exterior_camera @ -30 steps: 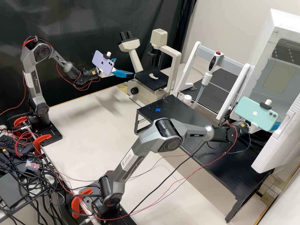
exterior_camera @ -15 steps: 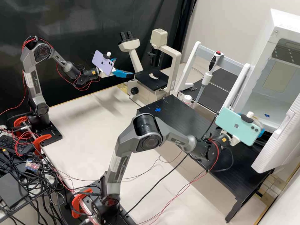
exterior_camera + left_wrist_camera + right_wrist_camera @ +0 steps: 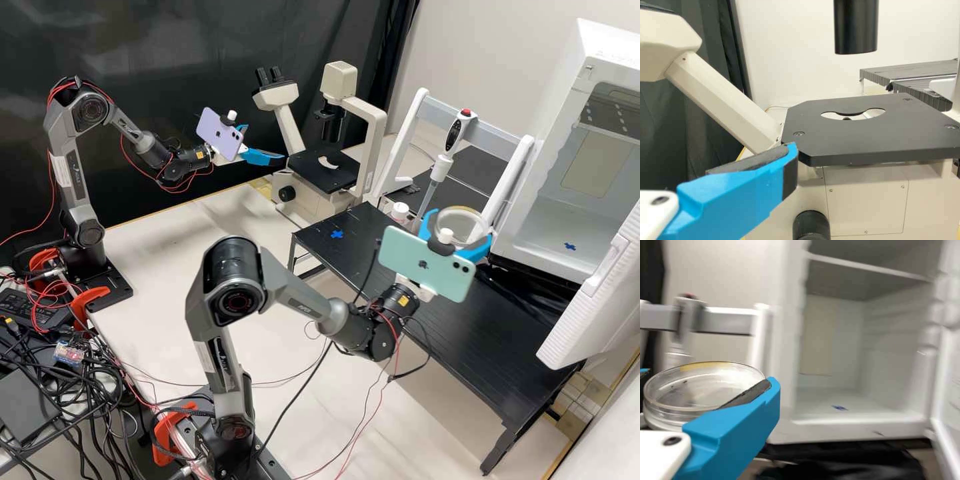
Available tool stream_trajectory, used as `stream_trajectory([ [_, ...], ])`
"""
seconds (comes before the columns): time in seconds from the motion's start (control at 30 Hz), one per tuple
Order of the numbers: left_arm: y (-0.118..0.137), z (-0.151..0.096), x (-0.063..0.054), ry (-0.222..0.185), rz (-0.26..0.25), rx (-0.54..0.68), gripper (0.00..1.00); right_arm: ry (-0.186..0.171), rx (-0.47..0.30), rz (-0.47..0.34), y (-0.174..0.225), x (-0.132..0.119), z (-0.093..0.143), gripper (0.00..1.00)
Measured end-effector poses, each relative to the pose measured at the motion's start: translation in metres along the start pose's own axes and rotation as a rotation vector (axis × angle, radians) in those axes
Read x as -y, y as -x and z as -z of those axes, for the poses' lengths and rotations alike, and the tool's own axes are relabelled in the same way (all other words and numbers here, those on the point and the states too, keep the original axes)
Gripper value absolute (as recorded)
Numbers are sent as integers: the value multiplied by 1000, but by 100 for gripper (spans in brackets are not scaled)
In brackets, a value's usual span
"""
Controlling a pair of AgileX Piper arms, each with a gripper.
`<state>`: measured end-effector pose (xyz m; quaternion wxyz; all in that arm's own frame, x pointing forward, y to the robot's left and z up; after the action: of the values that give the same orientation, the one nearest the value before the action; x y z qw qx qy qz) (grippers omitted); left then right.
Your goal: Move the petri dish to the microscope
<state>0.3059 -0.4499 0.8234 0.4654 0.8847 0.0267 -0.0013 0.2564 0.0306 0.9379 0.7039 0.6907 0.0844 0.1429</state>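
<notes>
The clear round petri dish (image 3: pixel 469 222) is held above the black raised table by my right gripper (image 3: pixel 460 227), whose blue fingers grip its sides. In the right wrist view the dish (image 3: pixel 675 399) lies level within the right gripper (image 3: pixel 707 381). The microscope (image 3: pixel 375 123) stands at the back middle, its black stage (image 3: pixel 312 175) bare around a round opening. Just left of that stage hangs my left gripper (image 3: pixel 265 142), open, with nothing between its fingers. The left wrist view has one finger of the left gripper (image 3: pixel 747 192) beside the near corner of the stage (image 3: pixel 855 137).
A white cabinet (image 3: pixel 547 217) with its door (image 3: pixel 593 300) open stands at the right. The pipette (image 3: pixel 440 168) hangs on a white-and-grey stand behind the raised table (image 3: pixel 467 347), near a small white-capped container (image 3: pixel 399 212). A blue cross (image 3: pixel 337 234) marks the table's far-left end.
My right gripper has swung left from the open cabinet to over the raised table, with the dish in it now in sight. The left arm has stayed still.
</notes>
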Motion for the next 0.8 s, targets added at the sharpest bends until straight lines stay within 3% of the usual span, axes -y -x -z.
stream_trajectory([
  [0.17, 0, 0, 0, 0, 0, 0, 100, -23, -122, 93, 2, 29, 36, 0],
  [0.43, 0, 0, 0, 0, 0, 0, 100, -59, -208, 269, -7, 73, 78, 0],
  [0.6, 0, 0, 0, 0, 0, 0, 100, -30, -211, 347, -14, 101, 100, 0],
  [0.8, 0, 0, 0, 0, 0, 0, 100, 7, -238, 377, -29, 123, 124, 0],
])
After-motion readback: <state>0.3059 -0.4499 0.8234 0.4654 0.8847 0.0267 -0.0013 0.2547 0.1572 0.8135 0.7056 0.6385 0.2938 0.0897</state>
